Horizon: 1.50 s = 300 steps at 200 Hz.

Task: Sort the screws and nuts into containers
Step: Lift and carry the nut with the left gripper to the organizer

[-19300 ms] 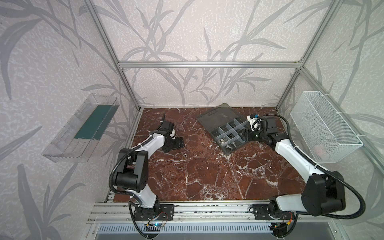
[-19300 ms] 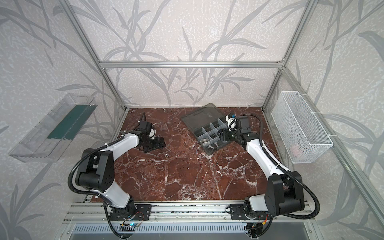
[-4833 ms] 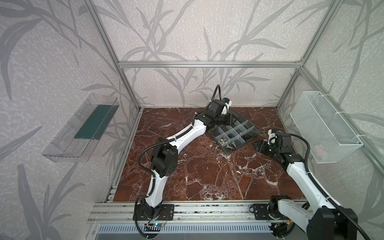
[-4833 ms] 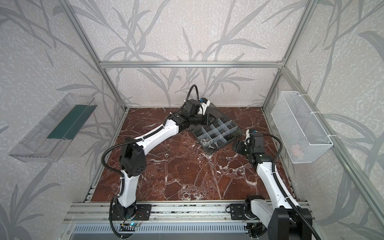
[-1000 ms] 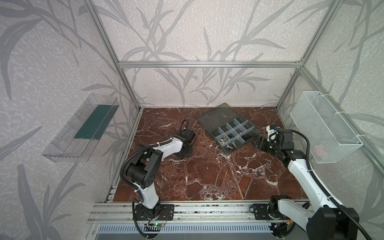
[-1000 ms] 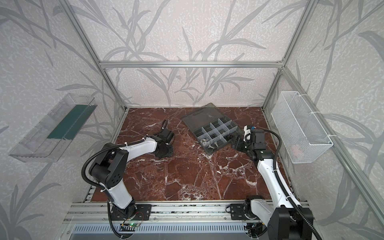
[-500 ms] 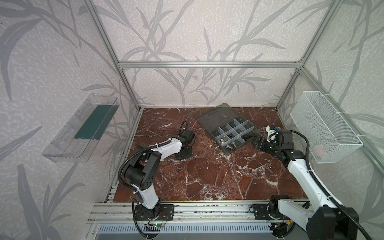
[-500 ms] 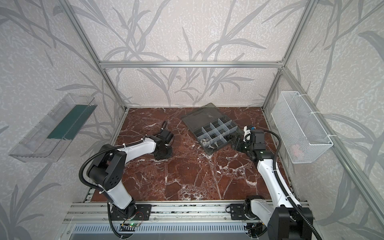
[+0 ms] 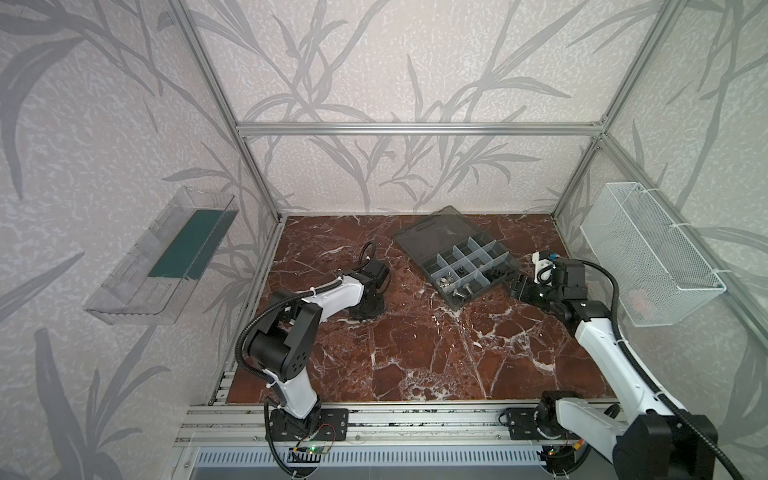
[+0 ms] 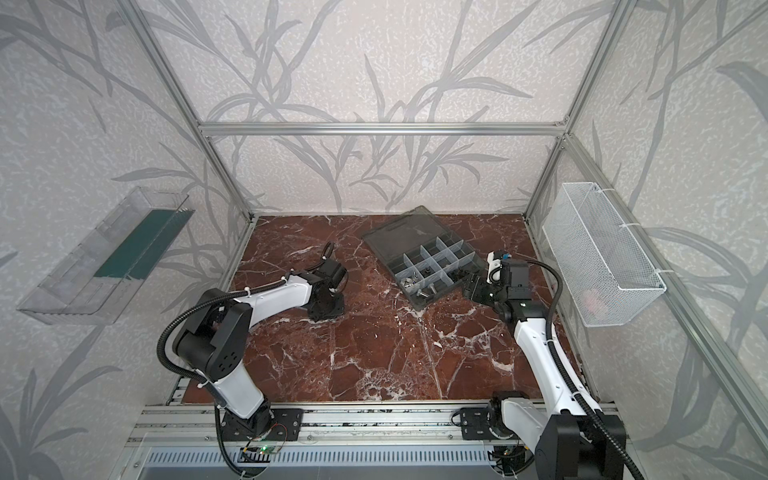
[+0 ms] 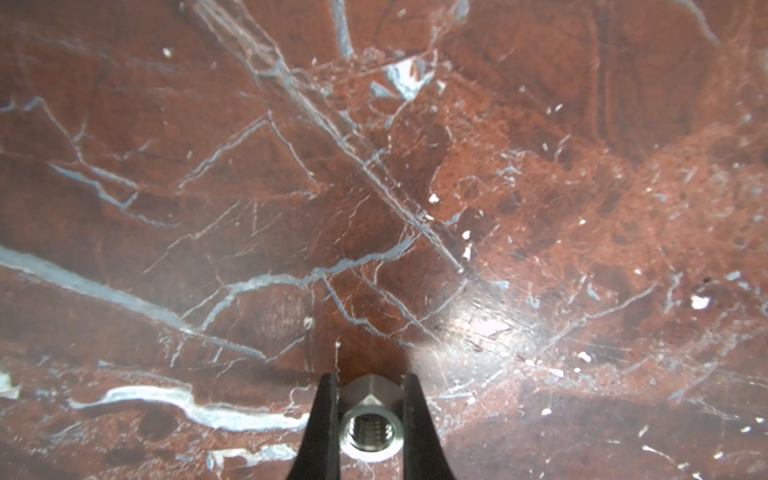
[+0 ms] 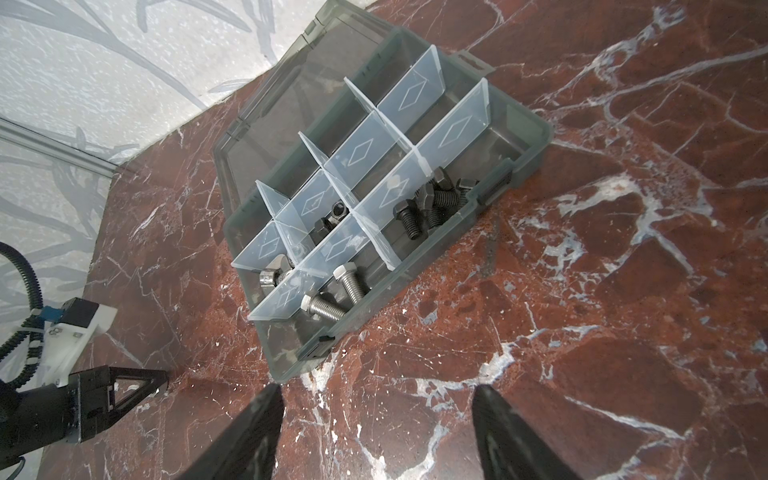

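The left claw (image 11: 370, 379) grips a silver nut (image 11: 370, 432) at the table (image 11: 498, 208); lift straight up, grip firm, carry to the box (image 12: 536, 137). The right claw (image 12: 377, 392) is released.

The left wrist view's bottom edge cut off the fingers (image 11: 322, 436) of the left tool (image 11: 370, 380) gripping the small silver hexagonal nut (image 11: 370, 432); in both top views the tool hid that nut. The fingers (image 12: 249, 436) of the right tool (image 12: 376, 395) were cropped likewise. In a top view, hardware (image 9: 451, 279) inside the smoky-grey plastic organiser box (image 9: 488, 289) was too small to tell apart, as was a pinkish blur (image 9: 638, 297) in the white wire-mesh basket (image 9: 648, 249).
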Tool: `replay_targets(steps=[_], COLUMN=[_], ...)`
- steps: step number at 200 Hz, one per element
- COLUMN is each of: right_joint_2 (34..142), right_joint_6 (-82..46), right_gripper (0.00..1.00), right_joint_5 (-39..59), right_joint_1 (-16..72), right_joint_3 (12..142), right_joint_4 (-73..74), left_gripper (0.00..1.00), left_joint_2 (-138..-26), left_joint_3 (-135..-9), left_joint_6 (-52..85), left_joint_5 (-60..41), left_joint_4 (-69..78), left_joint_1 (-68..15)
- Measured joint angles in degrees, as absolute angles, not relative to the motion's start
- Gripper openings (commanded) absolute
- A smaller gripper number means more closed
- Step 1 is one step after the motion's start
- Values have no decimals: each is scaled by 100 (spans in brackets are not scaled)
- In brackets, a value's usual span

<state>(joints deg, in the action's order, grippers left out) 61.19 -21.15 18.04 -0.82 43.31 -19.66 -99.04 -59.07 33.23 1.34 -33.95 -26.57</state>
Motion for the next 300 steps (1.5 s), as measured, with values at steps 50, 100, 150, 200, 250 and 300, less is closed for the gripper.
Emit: replay_targets(steps=[50,100,150,200,250,300], right_joint_2=[6119,6117,6182,6248,6272,6272], right_joint_6=[-2115,-2117,-2147,-2171,-2226,-2241], right_gripper=[73,73,73,73,73,73], right_joint_5=[1802,1695,1538,1457,1435,1435], right_joint_1=[-82,-82,-82,-80,-82,-80], right_joint_3=[4324,4324,4324,4324,4324,4316], right_joint_4=[-1966,-1966,-1975,-1977,-1977,-1973], left_gripper=[0,0,0,0,0,0], left_joint_2=[-9813,-9894,-10715,-11955,-13058,-13749], left_joint_3=[-6095,-6884,-8374,-10267,-11793,-12221], left_joint_6=[3319,3286,3275,3277,3319,3516], left_joint_5=[-51,-497,-1299,-1865,-2241,-2545], left_joint_4=[-3380,-3155,-2554,-2327,-2069,-1522], left_joint_1=[-2657,-2657,-2746,-3146,-3553,-3793])
